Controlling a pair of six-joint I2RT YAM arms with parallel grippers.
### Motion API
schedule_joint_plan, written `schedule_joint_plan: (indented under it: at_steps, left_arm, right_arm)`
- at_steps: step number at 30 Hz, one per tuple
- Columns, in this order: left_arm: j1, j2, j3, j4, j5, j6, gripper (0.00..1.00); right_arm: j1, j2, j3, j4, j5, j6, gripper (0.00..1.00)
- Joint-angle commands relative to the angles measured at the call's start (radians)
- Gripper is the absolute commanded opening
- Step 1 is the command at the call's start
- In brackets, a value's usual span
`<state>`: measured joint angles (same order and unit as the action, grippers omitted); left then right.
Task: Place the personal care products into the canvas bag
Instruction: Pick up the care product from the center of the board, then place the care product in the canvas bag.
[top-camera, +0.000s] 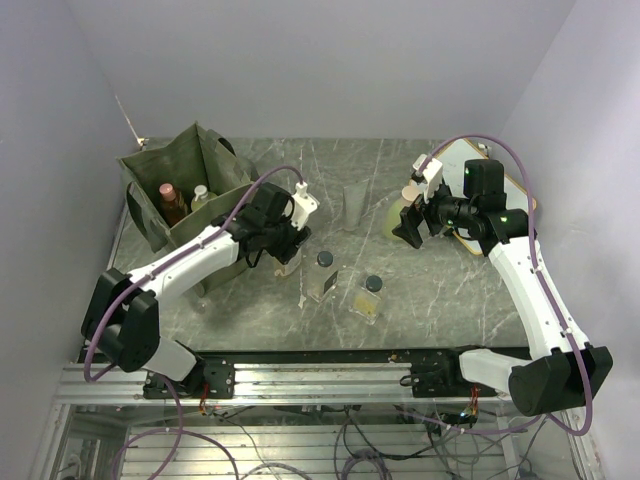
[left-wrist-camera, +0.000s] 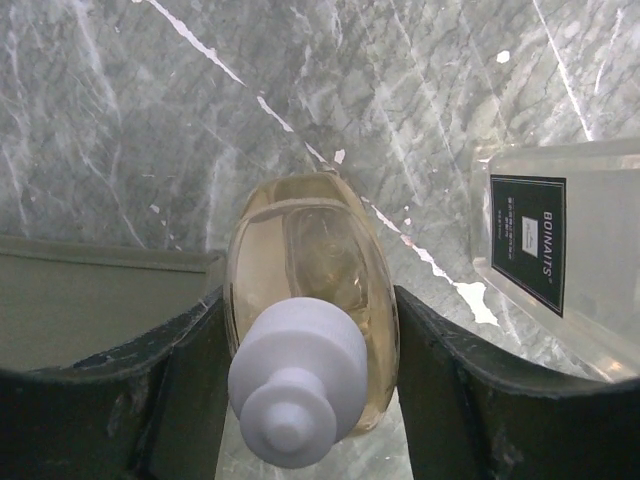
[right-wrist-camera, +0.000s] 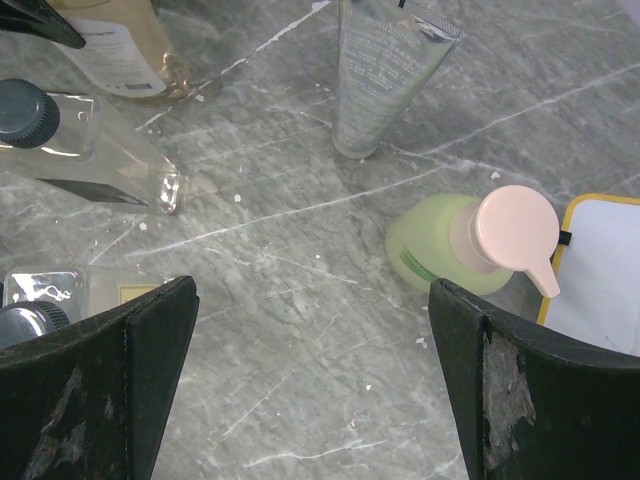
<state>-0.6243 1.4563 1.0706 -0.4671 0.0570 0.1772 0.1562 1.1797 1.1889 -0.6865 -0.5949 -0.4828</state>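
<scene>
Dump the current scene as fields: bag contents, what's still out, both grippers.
bag: canvas bag, upright, far left of the table
in bag: orange bottle, pale bottle beside it
still out: clear square bottle, second clear square bottle, grey tube, yellow-green bottle
left gripper: fingers flank the cream bottle beside the bag; grip unconfirmed
right gripper: open, empty, above the table near the yellow-green bottle
other: whiteboard next to the yellow-green bottle
</scene>
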Motion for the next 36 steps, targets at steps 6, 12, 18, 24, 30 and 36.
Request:
schedule_joint_plan:
  at_steps: [6,12,18,24,30,36]
  left_arm:
    - [0.01,-0.007,0.059,0.007,0.023,0.021,0.38]
    - [0.009,-0.026,0.122,-0.048,0.041,0.074,0.07]
    - [0.01,-0.063,0.23,-0.163,0.1,0.163,0.07]
    - [0.011,-0.145,0.317,-0.226,0.184,0.224,0.07]
    - [0.011,-0.212,0.43,-0.281,0.202,0.236,0.07]
    - [0.027,-0.249,0.569,-0.336,0.253,0.205,0.07]
  right_arm:
    - [-0.004,-0.004,0.009,0.003,-0.007,-0.007,1.0]
    - [-0.006,0.006,0.016,0.001,-0.008,-0.008,1.0]
    - [-0.005,0.017,0.021,0.0,-0.008,-0.013,1.0]
    - [-0.003,0.037,0.034,-0.007,0.007,-0.033,1.0]
    - [-0.003,0.064,0.071,-0.021,0.017,-0.06,1.0]
    - [-0.002,0.083,0.093,-0.018,0.019,-0.062,1.0]
